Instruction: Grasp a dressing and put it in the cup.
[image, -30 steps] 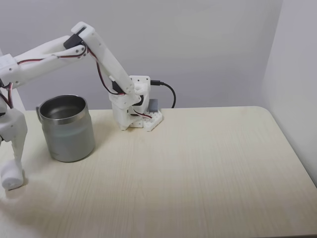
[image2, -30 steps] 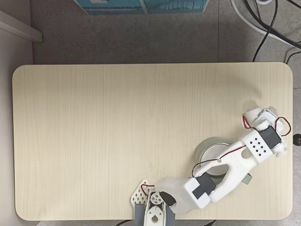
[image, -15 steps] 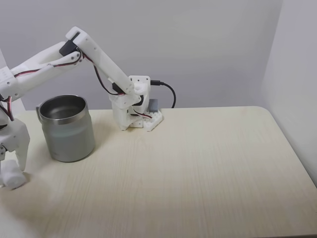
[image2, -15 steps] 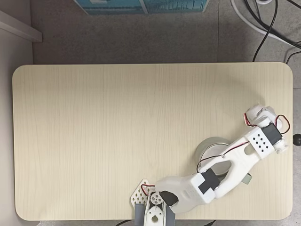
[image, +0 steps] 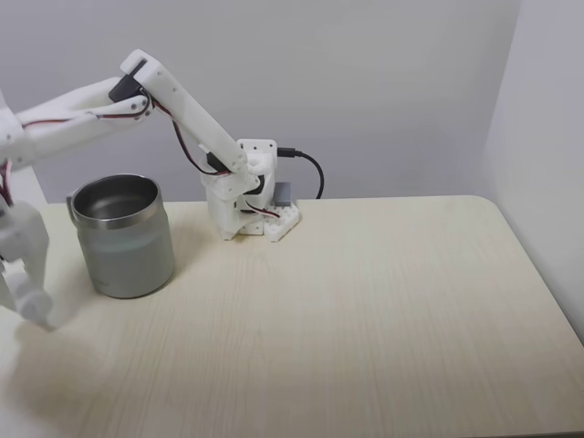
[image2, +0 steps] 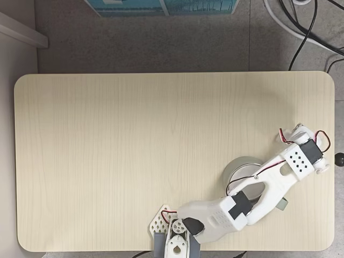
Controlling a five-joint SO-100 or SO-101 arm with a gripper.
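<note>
The cup [image: 123, 236], a big steel mug with a shiny rim, stands at the table's left in a fixed view. From above, the cup [image2: 235, 164] is partly covered by my white arm. My gripper [image: 26, 299] hangs left of the cup, near the table's left edge, shut on the small white dressing [image: 34, 308], which is off the tabletop. From above, my gripper [image2: 297, 130] sits near the table's right edge, beyond the cup, and the dressing is hidden beneath it.
My arm's base [image: 245, 206] with its black cable stands behind the cup at the table's back edge. The wooden table [image: 365, 310] stretches wide to the right. A blue box [image2: 161, 6] and cables [image2: 301, 27] lie on the floor beyond it.
My gripper has risen from the tabletop with the dressing in it. Seen from above, it has moved slightly towards the table's right edge.
</note>
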